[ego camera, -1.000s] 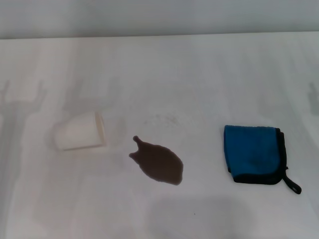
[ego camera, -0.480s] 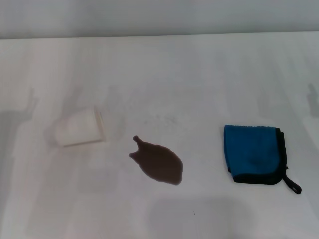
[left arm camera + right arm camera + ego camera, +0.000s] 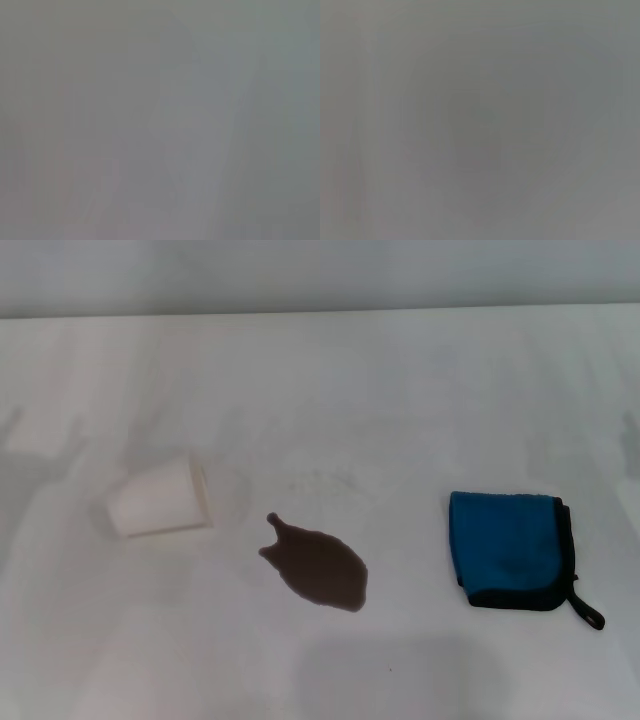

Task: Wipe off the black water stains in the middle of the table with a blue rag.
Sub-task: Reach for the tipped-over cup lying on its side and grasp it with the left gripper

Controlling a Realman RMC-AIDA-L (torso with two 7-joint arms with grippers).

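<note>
Head view, left to right: a white paper cup [image 3: 160,502] lying on its side on the wide white matte counter [image 3: 400,390]; a dark brown-black teardrop puddle [image 3: 318,567] at centre; a folded bright blue cloth rag with black edging [image 3: 512,550] well apart at right. The left gripper is open; the right gripper is not visible, so its state cannot be told.

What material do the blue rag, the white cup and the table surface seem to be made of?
The blue rag looks like soft, matte cloth, perhaps microfibre: it is folded, with black stitched edging and a loop tab. The white cup, lying on its side, seems to be paper, dull and thin-walled, though plastic is possible. The table looks like a smooth, matte white laminate; the dark puddle sits on it unabsorbed.
</note>
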